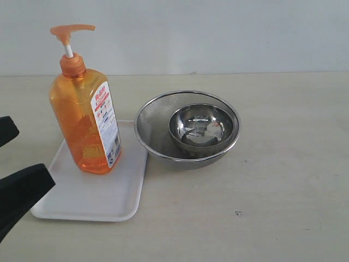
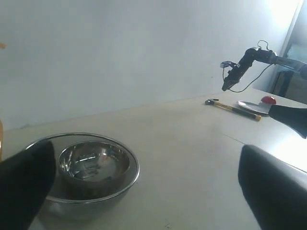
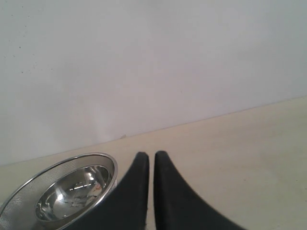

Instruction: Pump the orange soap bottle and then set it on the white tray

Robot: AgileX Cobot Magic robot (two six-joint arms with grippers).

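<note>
Though partly cropped, left jaws wide beside white tray (image 1: 92, 199); right jaws together.

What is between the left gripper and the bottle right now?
Nothing visible. The open left gripper is at the left edge of the tray, with only bare tray between it and the bottle, which stands upright on the tray. The strainer and its bowl are on the bottle's other side.

left end effector (image 1: 36, 157) cut off by exterior view's edge, orange soap bottle (image 1: 82, 125) label text unreadable
</note>
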